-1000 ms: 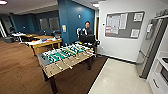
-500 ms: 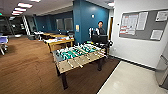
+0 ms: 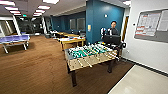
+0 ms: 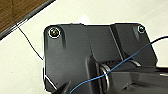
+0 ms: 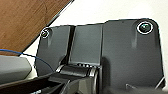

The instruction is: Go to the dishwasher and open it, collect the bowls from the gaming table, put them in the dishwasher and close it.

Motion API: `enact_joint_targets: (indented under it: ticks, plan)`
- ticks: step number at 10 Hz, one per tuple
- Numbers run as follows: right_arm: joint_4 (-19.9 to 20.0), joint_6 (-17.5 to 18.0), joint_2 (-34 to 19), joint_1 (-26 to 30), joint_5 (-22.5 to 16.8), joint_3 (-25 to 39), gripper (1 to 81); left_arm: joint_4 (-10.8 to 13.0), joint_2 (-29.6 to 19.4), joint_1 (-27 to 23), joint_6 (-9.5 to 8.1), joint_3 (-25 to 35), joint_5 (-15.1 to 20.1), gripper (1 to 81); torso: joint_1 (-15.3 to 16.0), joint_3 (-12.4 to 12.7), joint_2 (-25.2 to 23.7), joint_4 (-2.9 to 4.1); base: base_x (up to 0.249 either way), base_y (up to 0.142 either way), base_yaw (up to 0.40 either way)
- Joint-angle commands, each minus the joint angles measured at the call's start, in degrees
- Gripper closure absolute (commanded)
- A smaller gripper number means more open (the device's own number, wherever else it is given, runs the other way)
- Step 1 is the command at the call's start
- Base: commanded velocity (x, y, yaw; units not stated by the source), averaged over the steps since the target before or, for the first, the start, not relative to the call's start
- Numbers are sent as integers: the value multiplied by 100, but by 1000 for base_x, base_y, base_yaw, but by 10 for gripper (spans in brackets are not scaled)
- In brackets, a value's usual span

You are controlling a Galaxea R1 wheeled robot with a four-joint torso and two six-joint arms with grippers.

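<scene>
From up high, the football table (image 3: 90, 56) stands in the middle of the room on the brown wood floor (image 3: 32, 72). Its long side runs from near and left to far and right. Its green field faces up, and the rods go across it the short way. The near end of the table is light wood. I cannot make out any bowls on it. A person (image 3: 113, 28) stands behind the far end, next to a dark screen (image 3: 111, 39). A blue ping-pong table (image 3: 15, 38) is far off to the left. A board (image 3: 152, 25) hangs on the white wall at the right. A pale floor (image 3: 140, 81) starts near the right corner.

The left wrist camera looks down at pale floor, with a strip of wood floor (image 4: 17, 11) in one corner. I cannot tell if that claw is spread or pressed together.

The right wrist camera sees wood floor (image 5: 25, 22) meeting pale floor. I cannot tell about that claw either.
</scene>
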Motion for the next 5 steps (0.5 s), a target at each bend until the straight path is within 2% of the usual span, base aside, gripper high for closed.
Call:
enact_joint_targets:
  ticks: [1,5]
  plan:
    - [54,5,61,272,-270,48,10,-18,-32,-254,3,5,287,10,3,0,0,0,0,0,352]
    - [45,5,61,263,-270,40,10,-18,-14,-246,21,5,287,10,3,0,0,0,0,0,352]
